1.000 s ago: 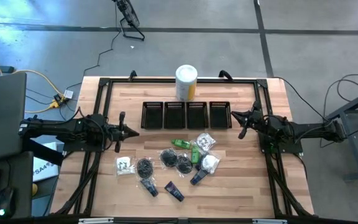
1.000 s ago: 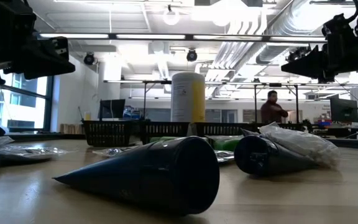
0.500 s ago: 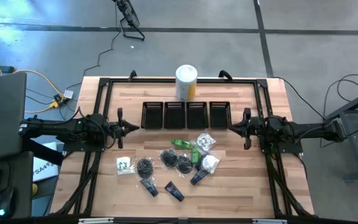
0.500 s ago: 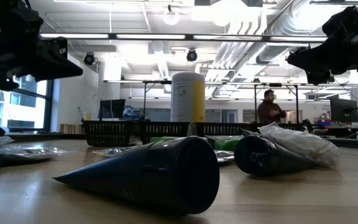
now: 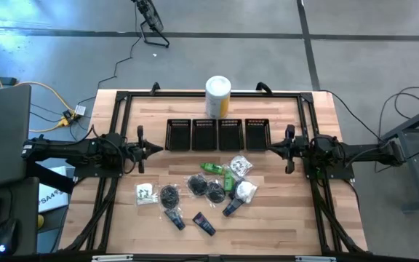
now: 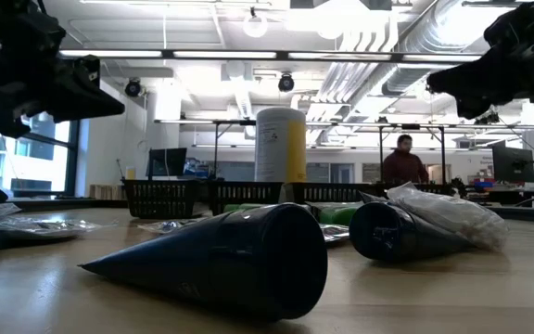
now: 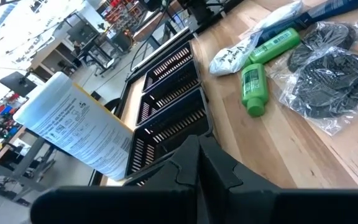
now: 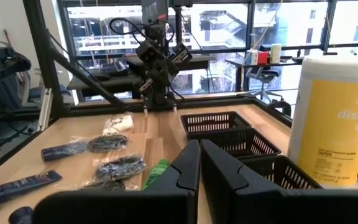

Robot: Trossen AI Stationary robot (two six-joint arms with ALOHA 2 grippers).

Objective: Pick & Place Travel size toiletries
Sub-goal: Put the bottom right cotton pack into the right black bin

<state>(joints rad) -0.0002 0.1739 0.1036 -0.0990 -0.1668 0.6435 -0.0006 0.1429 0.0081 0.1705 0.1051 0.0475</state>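
Note:
The travel size toiletries lie loose on the wooden table between the arms. There are dark blue tubes, green bottles, black round bagged bundles and clear sachets. My left gripper hovers shut above the table, left of the pile. My right gripper hovers shut to the right of the pile. Each points toward the table's middle and touches nothing.
Four black mesh bins stand in a row beyond the pile, between the two grippers. A big white-and-yellow canister stands behind them near the far edge. A person stands in the room beyond the table.
My right gripper has turned about its wrist from a slanted pose to level and has risen slightly in the low view. My left gripper has also turned a little about its wrist. The toiletries have not moved.

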